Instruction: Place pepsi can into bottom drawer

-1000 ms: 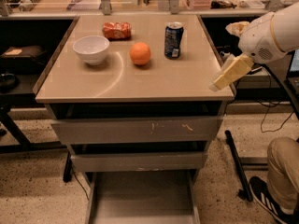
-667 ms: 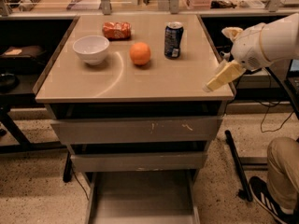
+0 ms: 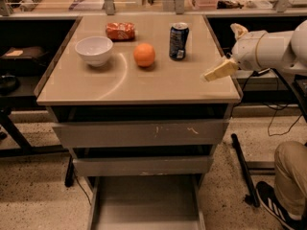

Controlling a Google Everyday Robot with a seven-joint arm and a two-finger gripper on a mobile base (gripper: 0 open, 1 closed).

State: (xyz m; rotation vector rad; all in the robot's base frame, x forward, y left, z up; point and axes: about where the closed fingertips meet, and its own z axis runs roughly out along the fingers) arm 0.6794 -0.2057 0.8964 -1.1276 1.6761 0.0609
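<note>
The pepsi can [image 3: 178,41], dark blue with a silver top, stands upright at the back right of the tan table top [image 3: 158,85]. The bottom drawer [image 3: 146,205] is pulled out at the foot of the cabinet, and its grey floor is bare. My gripper [image 3: 220,51] hangs over the table's right edge, to the right of the can and a little nearer the front, apart from it. Its cream fingers [image 3: 218,71] are spread and hold nothing.
An orange [image 3: 144,55] sits just left of the can, a white bowl [image 3: 94,49] further left and a red-orange snack bag [image 3: 120,30] behind them. Two grey-fronted drawers [image 3: 141,134] sit above the open one. A person's leg and shoe [image 3: 288,186] are at the lower right.
My gripper has moved left, from beside the table to over its right edge, closer to the can. Nothing on the table has moved.
</note>
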